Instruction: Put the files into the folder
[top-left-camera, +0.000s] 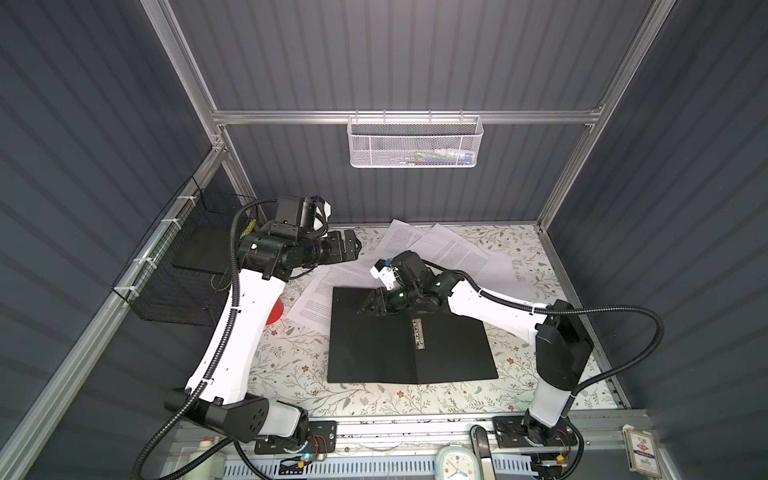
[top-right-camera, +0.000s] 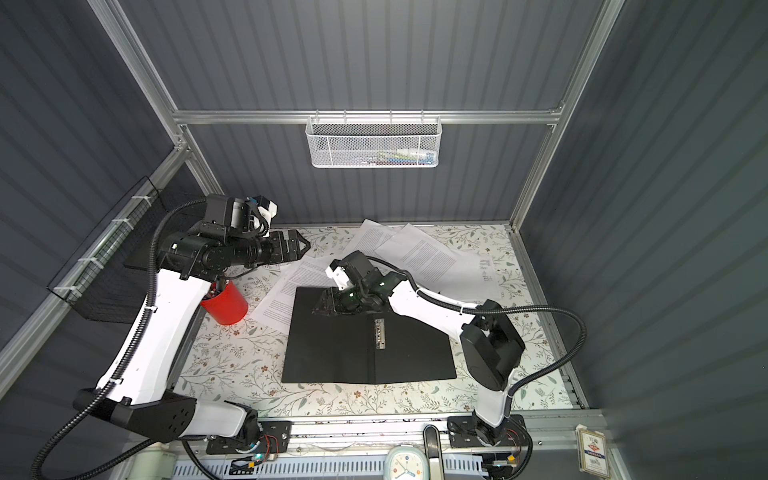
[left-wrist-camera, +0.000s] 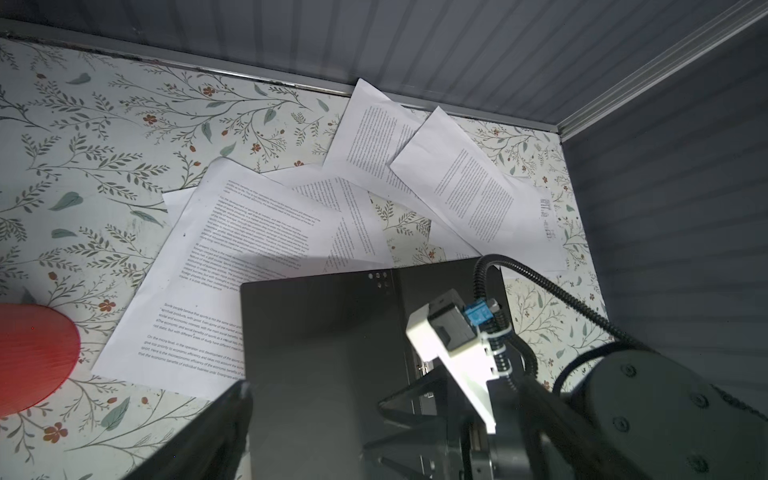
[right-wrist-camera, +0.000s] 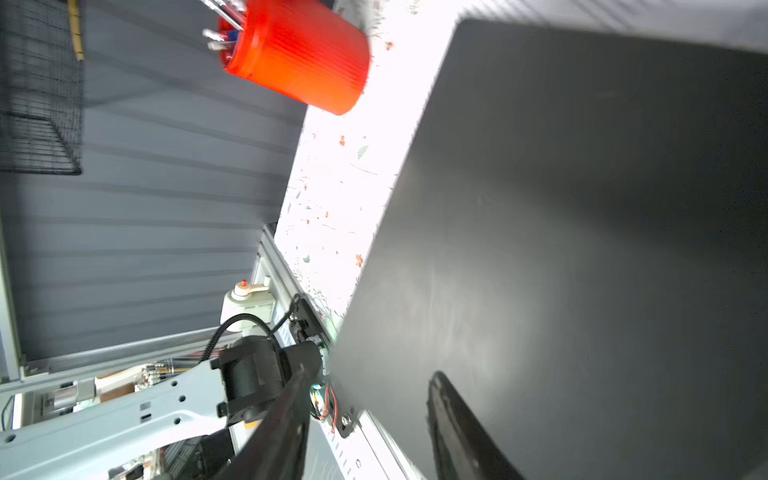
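Top views: folder (top-left-camera: 374, 353) lies open flat, its black inside bare.
Files (top-left-camera: 461, 253): all loose behind it; none filed.
Right gripper (top-left-camera: 368, 303): half-spread, empty, over folder.
Left gripper (top-right-camera: 303, 245): wide, empty.

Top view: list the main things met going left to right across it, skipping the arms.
Left to right: black wire basket → red ribbed plastic cup → open black flat folder → small printed card box.

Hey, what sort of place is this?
Likely a lab robot cell staged as a desk: an aluminium frame around a floral table, with papers, a folder and a pen cup.
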